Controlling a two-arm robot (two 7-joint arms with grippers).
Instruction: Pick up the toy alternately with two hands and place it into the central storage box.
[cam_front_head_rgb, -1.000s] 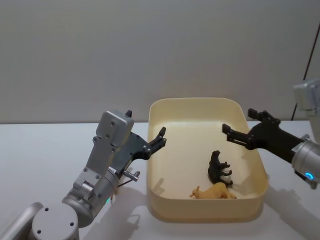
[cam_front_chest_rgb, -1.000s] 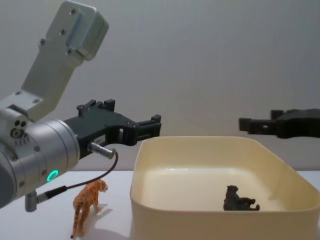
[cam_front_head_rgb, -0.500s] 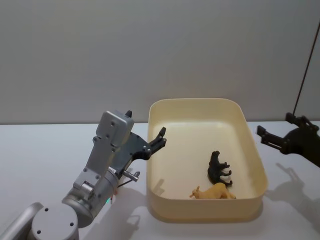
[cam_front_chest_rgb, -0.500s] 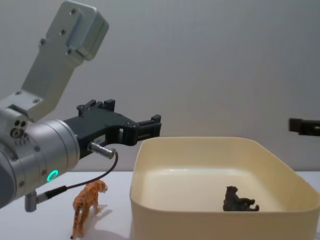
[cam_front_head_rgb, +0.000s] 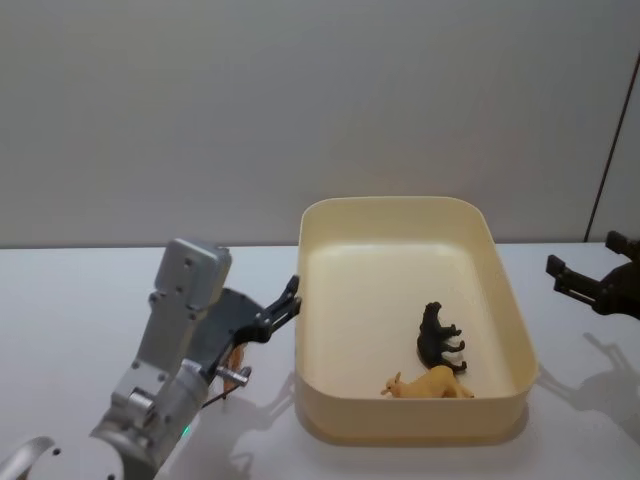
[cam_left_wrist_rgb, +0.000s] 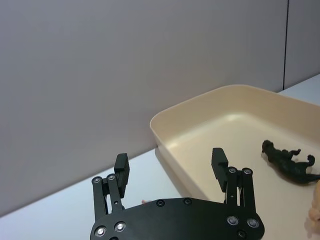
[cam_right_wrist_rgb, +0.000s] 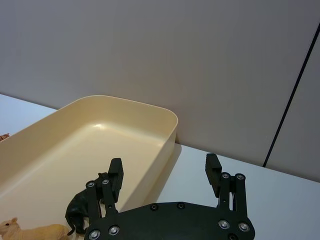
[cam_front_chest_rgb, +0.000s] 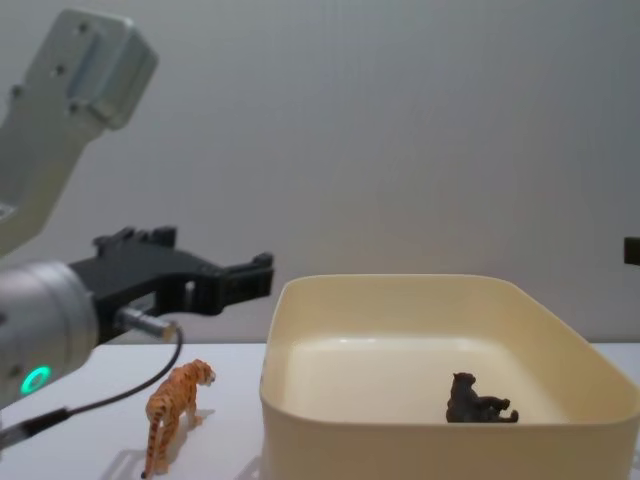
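A: Item: orange tiger toy (cam_front_chest_rgb: 175, 412). Stood upright on desk (cam_front_head_rgb: 60, 300), just beside cream storage box (cam_front_chest_rgb: 400, 440), outside its left wall. Not yet gripped.

B: Left hand (cam_left_wrist_rgb: 170, 167): fingers held apart, empty, hung over tiger, tips near box rim. Right hand (cam_right_wrist_rgb: 164, 170): fingers held apart, empty, well off past right wall.

A: Already in box: black animal figure (cam_front_head_rgb: 438, 340), tan animal figure (cam_front_head_rgb: 430, 385).

B: Hazards judged: tiger toppled by a descending finger; box shoved, given wall so close; slim body pinched off-centre, dropped short of box.

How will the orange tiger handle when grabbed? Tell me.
The tiger looks like moulded plastic, so it is probably rigid and light. Standing upright on thin legs, it would likely tip if nudged.
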